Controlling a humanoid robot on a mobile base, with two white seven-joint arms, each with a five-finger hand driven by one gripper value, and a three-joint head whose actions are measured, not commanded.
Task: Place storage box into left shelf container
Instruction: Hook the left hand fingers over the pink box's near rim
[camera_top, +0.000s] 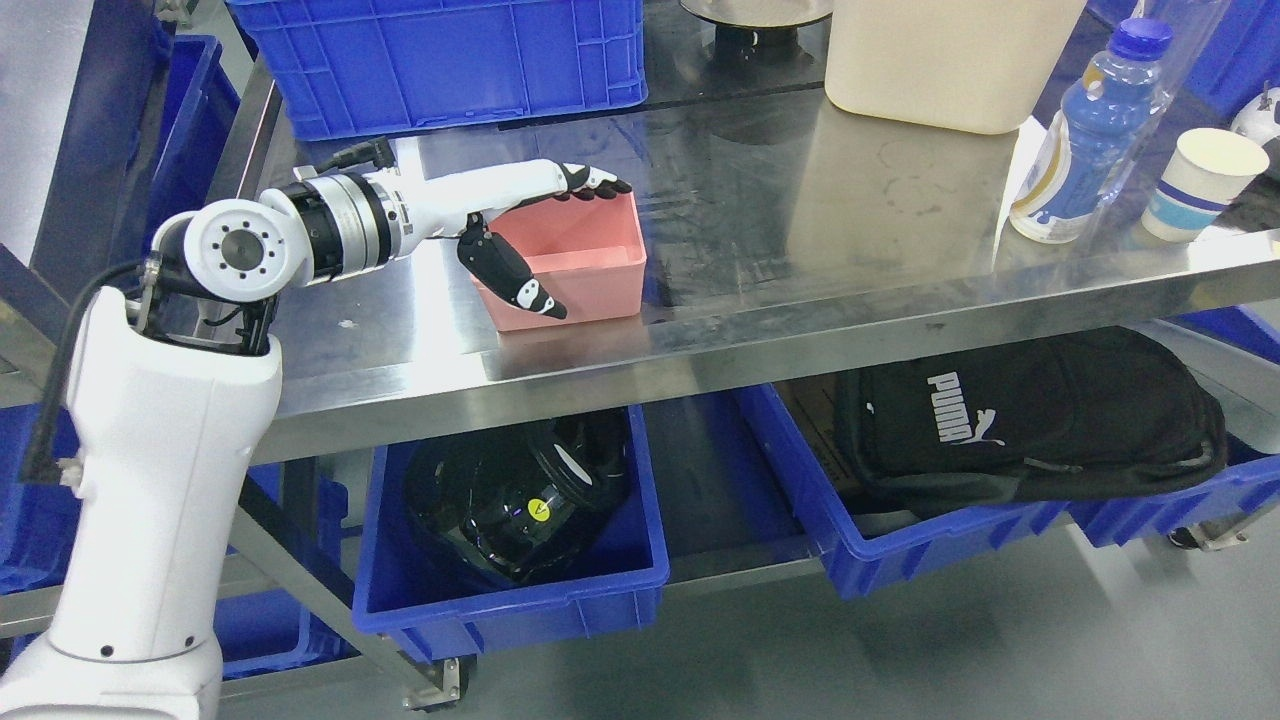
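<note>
Steel table (800, 260), left robot hand (520, 235) spread wide around pink storage box (590, 265), thumb against its front wall

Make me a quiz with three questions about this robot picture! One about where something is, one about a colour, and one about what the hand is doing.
1. Where is the pink storage box?
A. on the steel table
B. on the floor
C. inside a blue bin

2. What colour is the bottle cap?
A. red
B. blue
C. green

3. What is the left hand doing?
A. resting far from the box
B. holding the paper cup
C. reaching around the box's left end, fingers along the back rim, thumb at the front

Answers:
1 A, it sits on the tabletop.
2 B, the cap is blue.
3 C, the fingers and thumb flank the box.
</note>
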